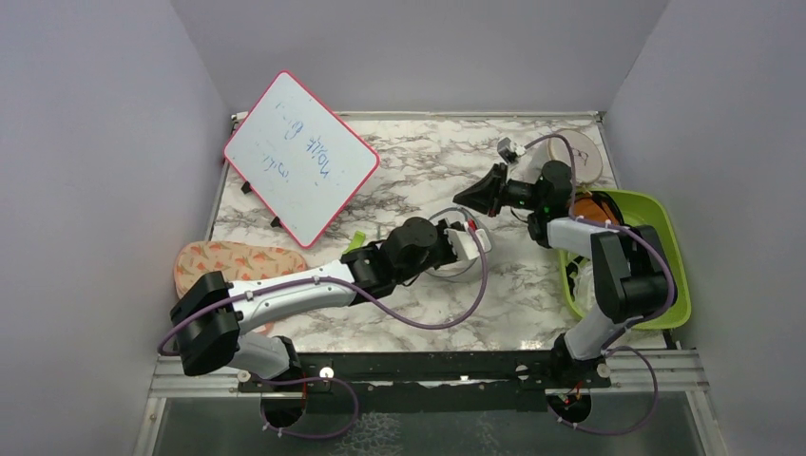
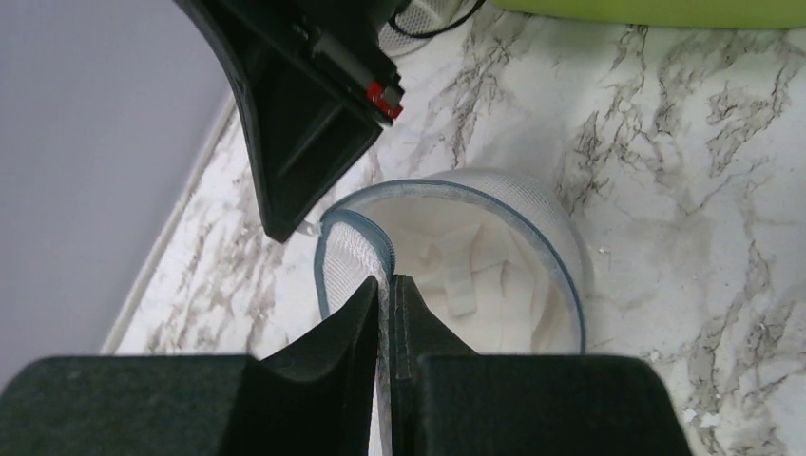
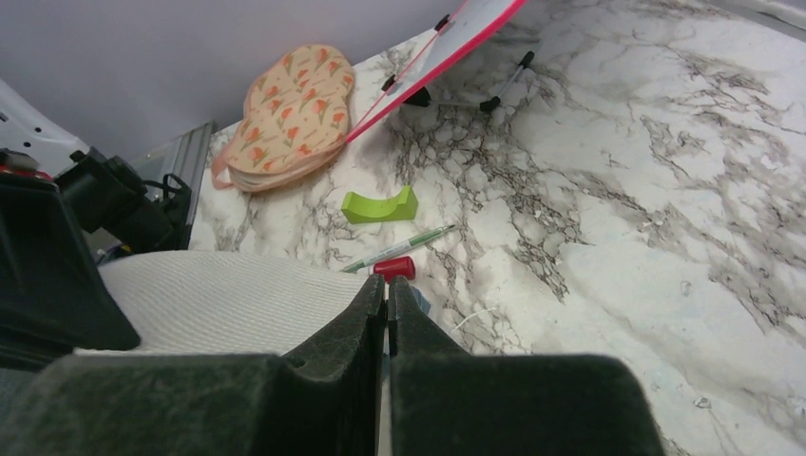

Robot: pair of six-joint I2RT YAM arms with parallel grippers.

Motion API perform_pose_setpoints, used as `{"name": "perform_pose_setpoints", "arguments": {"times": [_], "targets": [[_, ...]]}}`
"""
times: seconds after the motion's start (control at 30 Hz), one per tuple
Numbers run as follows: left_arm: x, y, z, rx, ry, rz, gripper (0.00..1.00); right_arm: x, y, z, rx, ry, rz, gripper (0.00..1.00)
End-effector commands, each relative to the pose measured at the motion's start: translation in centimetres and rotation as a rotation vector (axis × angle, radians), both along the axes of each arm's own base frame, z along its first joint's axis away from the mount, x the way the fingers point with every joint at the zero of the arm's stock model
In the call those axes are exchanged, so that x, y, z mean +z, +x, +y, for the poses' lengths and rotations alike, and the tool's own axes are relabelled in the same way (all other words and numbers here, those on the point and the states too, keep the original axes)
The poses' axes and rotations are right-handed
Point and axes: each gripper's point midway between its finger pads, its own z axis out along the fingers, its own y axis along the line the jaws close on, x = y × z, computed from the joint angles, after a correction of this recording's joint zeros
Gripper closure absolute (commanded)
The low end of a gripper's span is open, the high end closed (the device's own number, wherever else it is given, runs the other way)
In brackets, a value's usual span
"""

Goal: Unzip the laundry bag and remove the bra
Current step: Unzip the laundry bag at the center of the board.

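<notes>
The laundry bag (image 2: 561, 266), a round white mesh case with a dark zipper rim, lies open at mid-table and is mostly hidden under my left gripper in the top view (image 1: 454, 271). The white bra (image 2: 475, 275) lies bunched inside it. My left gripper (image 2: 385, 283) is shut on the raised mesh lid's edge; in the top view it sits over the bag (image 1: 468, 243). My right gripper (image 3: 388, 283) is shut on the bag's rim, with blue zipper tape at its tips and mesh (image 3: 219, 299) beside it. It shows in the top view (image 1: 468, 198) and the left wrist view (image 2: 285, 223).
A tilted whiteboard (image 1: 299, 157) stands at the back left. A beige orange-print case (image 1: 238, 261) lies at the left. A green block (image 3: 380, 206), a pen (image 3: 399, 250) and a red cap (image 3: 393, 269) lie near the bag. A green bin (image 1: 665, 237) and a round case (image 1: 585, 152) are at the right.
</notes>
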Motion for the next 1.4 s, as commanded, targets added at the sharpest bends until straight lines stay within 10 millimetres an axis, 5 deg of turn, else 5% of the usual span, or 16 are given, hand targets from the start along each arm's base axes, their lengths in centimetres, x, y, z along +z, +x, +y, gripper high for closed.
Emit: {"name": "perform_pose_setpoints", "arguments": {"times": [0.0,0.4,0.73,0.93,1.13,1.37], "targets": [[5.6,-0.3,-2.7,-0.152,-0.079,-0.189,1.00,-0.7,0.1,1.2,0.083,0.009,-0.023,0.99],[8.8,1.8,-4.3,-0.170,-0.088,-0.335,1.00,-0.8,1.3,2.8,0.083,0.101,0.008,0.99],[6.8,2.8,1.6,0.078,-0.179,-0.197,1.00,1.4,1.0,-0.2,-0.071,0.117,-0.017,0.99],[4.5,2.1,3.1,0.151,-0.208,-0.041,1.00,2.6,-0.4,-0.9,-0.132,0.111,-0.025,0.99],[1.4,0.5,2.7,0.118,-0.166,0.111,0.89,3.5,-2.0,-1.3,-0.148,0.102,-0.030,0.99],[-0.8,-0.3,2.5,0.108,-0.158,0.182,0.43,3.4,-3.1,-1.5,-0.153,0.089,-0.016,0.99]]}}
